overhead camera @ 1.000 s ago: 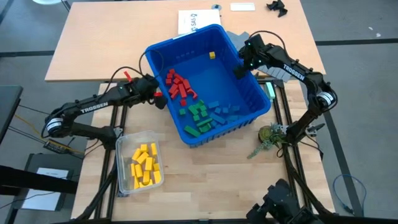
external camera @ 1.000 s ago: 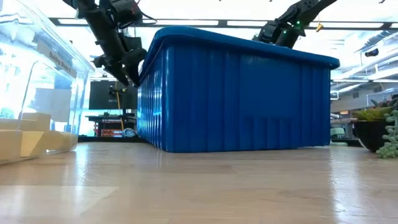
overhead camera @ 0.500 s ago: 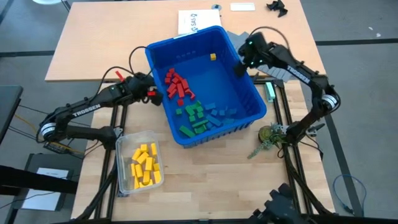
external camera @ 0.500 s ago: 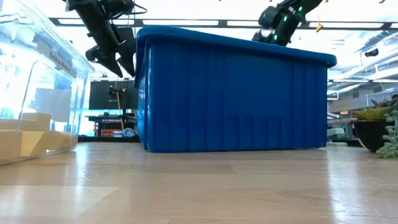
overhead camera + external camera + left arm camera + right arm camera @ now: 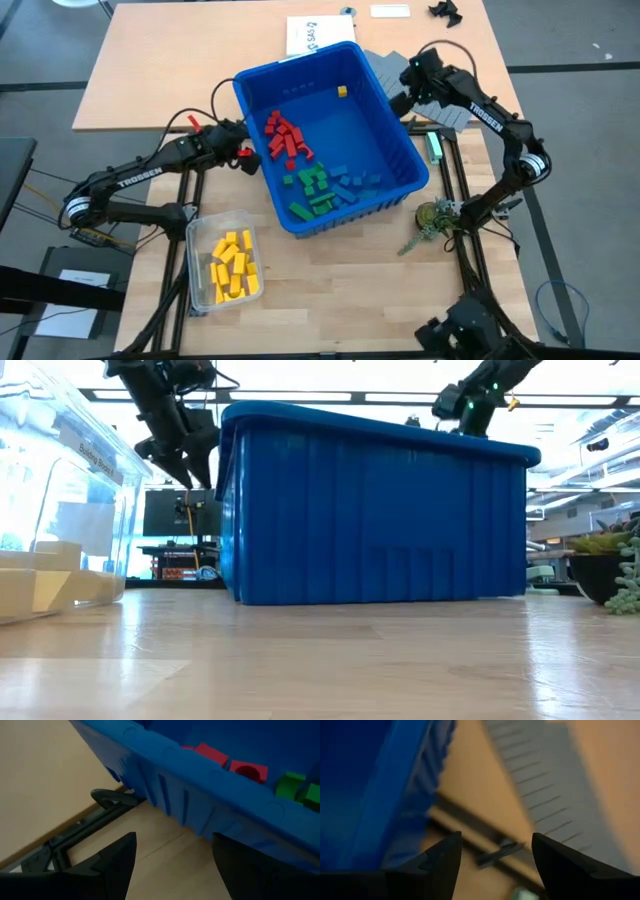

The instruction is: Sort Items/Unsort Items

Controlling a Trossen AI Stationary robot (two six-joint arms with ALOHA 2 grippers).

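Blue bin (image 5: pixel 395 115) sits mid-table; all places below are taken from it.

Left gripper (image 5: pixel 243 156) just outside the bin's left wall, near the rim. Fingers (image 5: pixel 117 857) spread wide, nothing between them; the wrist view shows only bin wall and bare wood in the gap. Right gripper (image 5: pixel 400 103) just outside the right wall, toward the far corner, over the grey slotted divider sheet (image 5: pixel 385 66). Its fingers (image 5: pixel 442 856) also stand apart, holding nothing.

Blocks inside the bin lie in loose colour clusters: red blocks (image 5: pixel 286 140) against the left wall, green blocks (image 5: pixel 315 187) toward the near wall, blue blocks (image 5: pixel 358 183) beside the greens. One yellow block (image 5: pixel 342 90) sits alone near the far wall.

Clear container (image 5: pixel 195 240) stands off the bin's near-left corner, holding a batch of yellow blocks (image 5: pixel 232 265).

Progress, as judged: if sorting, yellow is nearly done, with one stray left in the bin; red, green and blue are grouped but not yet out, and no other containers are in view to receive them. Neither arm carries a block now.
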